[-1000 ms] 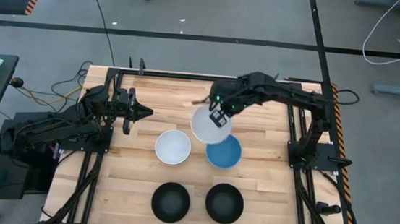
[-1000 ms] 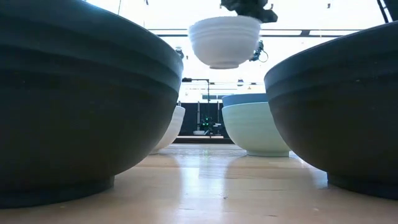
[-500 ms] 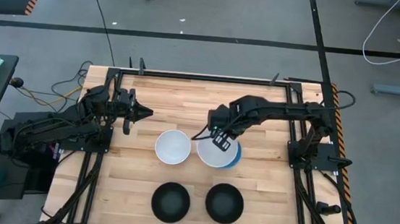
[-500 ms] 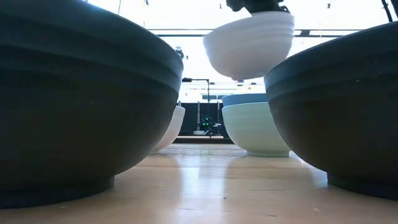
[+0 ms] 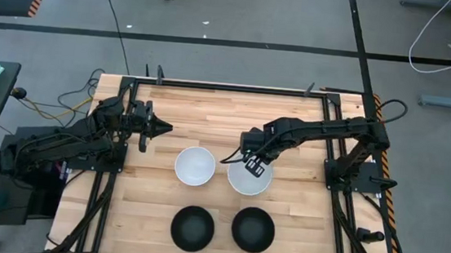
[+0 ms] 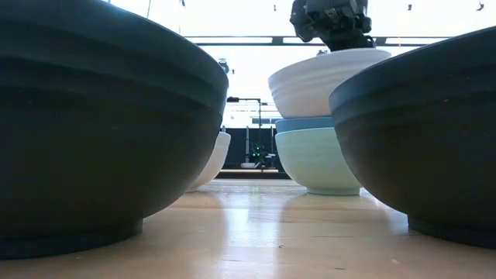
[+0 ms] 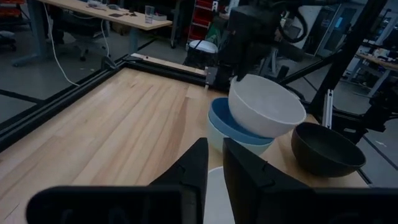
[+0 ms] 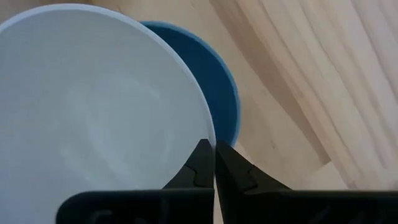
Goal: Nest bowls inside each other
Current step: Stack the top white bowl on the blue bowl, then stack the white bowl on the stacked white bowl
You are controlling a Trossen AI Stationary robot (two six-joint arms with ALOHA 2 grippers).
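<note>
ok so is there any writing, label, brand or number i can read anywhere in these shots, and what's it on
None can be read.
The white round bowl held by the right gripper, the blue bowl and pale mint bowl under it: plain, no marks.
The other white bowl and the two black bowls: no marks visible.
The wooden table: unmarked.
The room's shelves and desks behind, in the left wrist view: too blurred to read.
</note>
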